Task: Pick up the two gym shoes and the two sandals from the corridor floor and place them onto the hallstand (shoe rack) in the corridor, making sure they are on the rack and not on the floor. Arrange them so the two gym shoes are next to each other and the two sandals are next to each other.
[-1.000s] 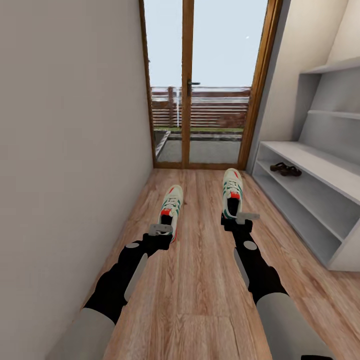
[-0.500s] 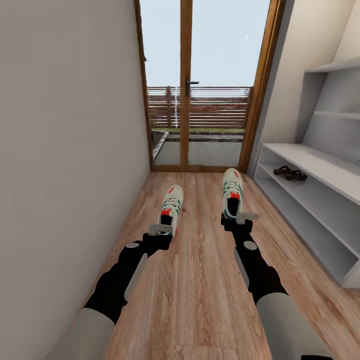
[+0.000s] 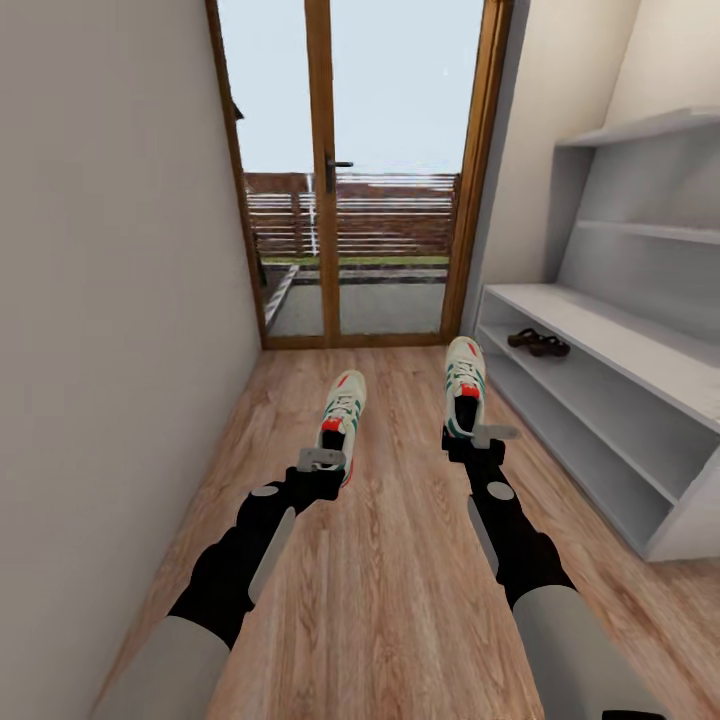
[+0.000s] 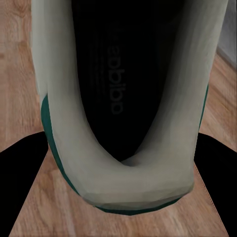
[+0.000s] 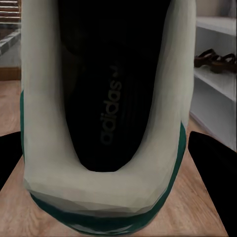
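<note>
One shoe (image 3: 343, 407) is held in the left hand (image 3: 322, 459), one (image 3: 465, 386) in the right hand (image 3: 484, 436); both should be set side by side on the rack (image 3: 640, 400), beside the sandals (image 3: 538, 343).

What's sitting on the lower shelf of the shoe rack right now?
The two sandals lie side by side on the hallstand, on the shelf beneath its bench top, at the door end. That top covers the shelf's back part.

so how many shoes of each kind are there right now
gym shoes: 2, one held by the left gripper, one by the right gripper
sandals: 2, side by side on the hallstand lower shelf
total: 4
</note>
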Controlling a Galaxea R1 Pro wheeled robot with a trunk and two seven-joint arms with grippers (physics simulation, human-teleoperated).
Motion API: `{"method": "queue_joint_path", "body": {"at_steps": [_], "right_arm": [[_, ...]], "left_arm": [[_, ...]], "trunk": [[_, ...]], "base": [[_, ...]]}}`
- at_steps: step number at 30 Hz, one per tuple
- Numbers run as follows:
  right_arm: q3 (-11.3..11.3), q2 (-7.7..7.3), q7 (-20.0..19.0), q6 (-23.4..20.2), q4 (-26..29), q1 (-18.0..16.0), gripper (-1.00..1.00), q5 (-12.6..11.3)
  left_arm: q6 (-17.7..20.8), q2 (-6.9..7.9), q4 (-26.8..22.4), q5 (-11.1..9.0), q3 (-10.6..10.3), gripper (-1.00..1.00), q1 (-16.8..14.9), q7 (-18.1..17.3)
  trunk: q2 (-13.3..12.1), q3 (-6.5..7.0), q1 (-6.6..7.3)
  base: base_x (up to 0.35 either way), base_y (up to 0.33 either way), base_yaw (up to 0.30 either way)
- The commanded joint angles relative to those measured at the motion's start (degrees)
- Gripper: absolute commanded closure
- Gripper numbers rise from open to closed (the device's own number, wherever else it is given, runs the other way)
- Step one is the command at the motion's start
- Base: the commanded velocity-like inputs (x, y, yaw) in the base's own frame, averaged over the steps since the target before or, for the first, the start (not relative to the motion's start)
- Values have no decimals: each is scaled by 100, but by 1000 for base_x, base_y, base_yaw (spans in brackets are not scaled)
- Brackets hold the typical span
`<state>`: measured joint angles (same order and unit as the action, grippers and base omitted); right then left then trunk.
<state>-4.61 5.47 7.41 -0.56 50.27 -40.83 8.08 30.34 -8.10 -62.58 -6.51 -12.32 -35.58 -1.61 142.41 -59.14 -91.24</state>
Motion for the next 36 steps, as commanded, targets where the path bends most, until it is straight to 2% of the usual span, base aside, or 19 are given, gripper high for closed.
{"method": "queue_joint_path", "body": {"at_steps": [1,8,20,36], "right_arm": [[-14,7,7,-6,0,-4,100,63],[-14,7,10,-15,0,-4,100,68],[-14,7,-2,-67,0,-4,100,80],[-14,7,-2,-23,0,-4,100,72]], "left_arm": [[33,1,-9,-61,2,100,-1,12],[33,0,-9,-61,2,100,-1,12],[36,-2,-9,-61,2,100,-1,12],[36,-2,-9,-61,2,100,-1,12]], "trunk": [[2,-5,1],[2,-5,1],[2,-5,1],[2,-5,1]], "base": [[39,28,-250],[197,162,-231],[294,203,-19],[344,17,-10]]}}
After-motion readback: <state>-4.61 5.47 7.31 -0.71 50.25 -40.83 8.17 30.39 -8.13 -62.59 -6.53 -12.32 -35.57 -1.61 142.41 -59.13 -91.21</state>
